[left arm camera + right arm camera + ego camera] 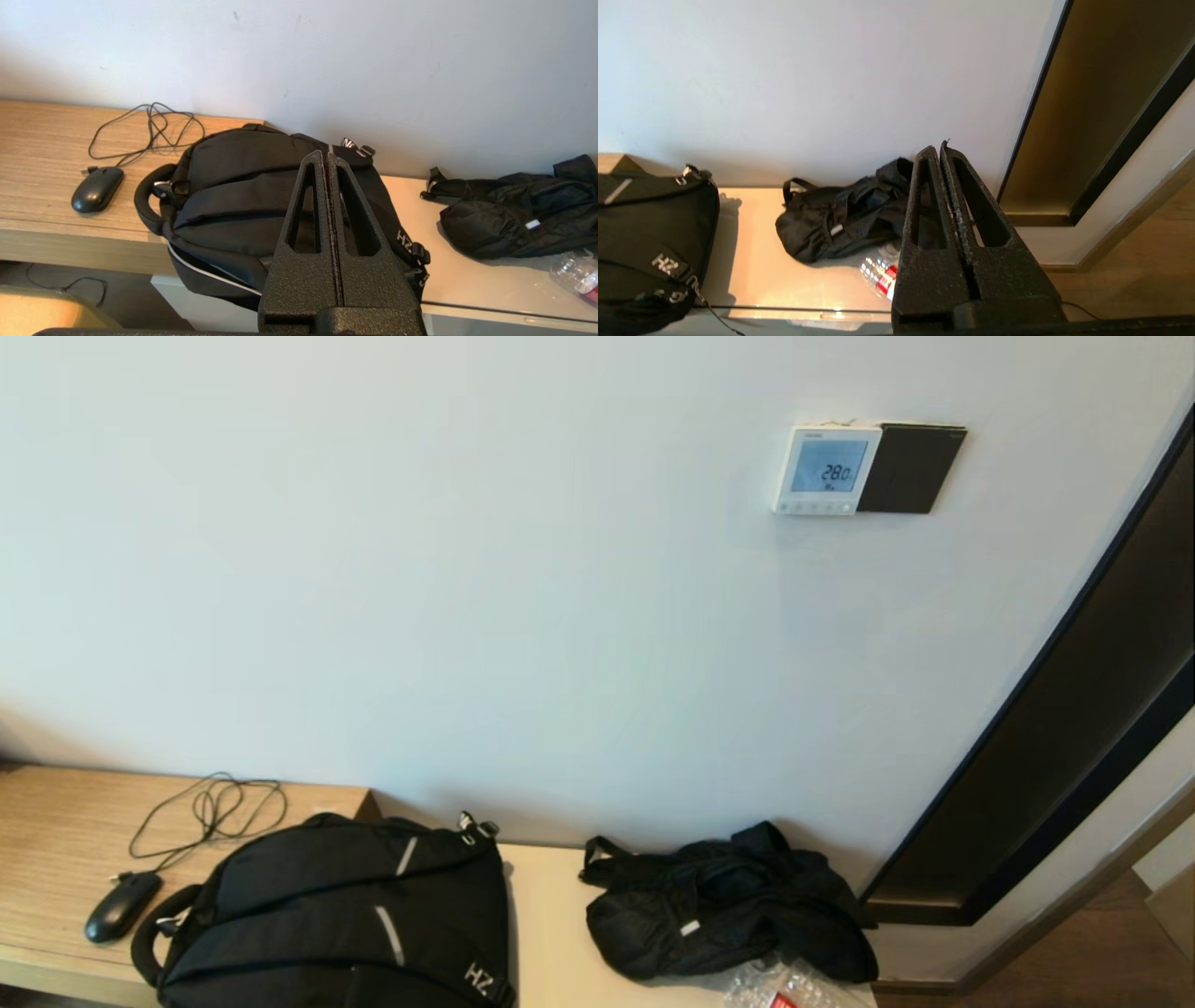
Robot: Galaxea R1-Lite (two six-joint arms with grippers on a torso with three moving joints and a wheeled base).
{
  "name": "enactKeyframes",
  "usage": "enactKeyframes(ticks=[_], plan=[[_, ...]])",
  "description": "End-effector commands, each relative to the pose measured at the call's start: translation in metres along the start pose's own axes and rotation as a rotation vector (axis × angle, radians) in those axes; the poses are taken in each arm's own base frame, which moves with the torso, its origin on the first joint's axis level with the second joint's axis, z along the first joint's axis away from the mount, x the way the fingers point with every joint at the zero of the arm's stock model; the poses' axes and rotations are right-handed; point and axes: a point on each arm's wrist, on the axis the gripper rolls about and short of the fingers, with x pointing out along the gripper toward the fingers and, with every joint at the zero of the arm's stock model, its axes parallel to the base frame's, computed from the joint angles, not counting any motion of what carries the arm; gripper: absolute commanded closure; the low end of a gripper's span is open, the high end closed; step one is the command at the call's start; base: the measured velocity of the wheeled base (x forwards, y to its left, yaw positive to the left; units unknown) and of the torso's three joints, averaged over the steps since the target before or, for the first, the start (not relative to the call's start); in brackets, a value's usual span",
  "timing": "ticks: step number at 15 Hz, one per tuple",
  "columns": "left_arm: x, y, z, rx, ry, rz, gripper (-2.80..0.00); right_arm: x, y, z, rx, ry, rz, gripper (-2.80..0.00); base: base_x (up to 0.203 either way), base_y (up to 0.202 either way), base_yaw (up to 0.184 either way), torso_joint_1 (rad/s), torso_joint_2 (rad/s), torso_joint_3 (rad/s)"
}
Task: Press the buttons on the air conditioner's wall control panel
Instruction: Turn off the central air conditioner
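Both pincers, left pincer and right pincer, hang pressed together over the table's front edge; the right should rise tip-first to the buttons along the wall control panel's lower edge, high above the table's right end.

Your head camera shows neither hand. The buttons on the wall control panel are too small to tell apart. The picture's lower edge cuts off the backpack and the plastic bottle on the bench.
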Motion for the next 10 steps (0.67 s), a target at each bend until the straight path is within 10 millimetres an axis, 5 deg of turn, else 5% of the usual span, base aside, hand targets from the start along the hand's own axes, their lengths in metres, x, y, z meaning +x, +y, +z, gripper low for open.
enactKeyframes(ticks=[1,6,10], plan=[[0.0,0.0,0.0,0.001,0.0,0.001,0.0,0.044,-0.001,0.026,0.001,0.078,-0.003,0.0,0.0,0.0,0.0,0.0,0.0,0.0],[0.0,0.0,0.0,-0.001,0.0,0.001,0.0,0.117,-0.007,0.079,0.003,0.023,-0.081,0.0,0.0,0.0,0.0,0.0,0.0,0.0],[0.0,0.0,0.0,-0.001,0.0,0.001,0.0,0.173,-0.01,0.103,0.006,0.013,-0.135,0.0,0.0,0.0,0.0,0.0,0.0,0.0]])
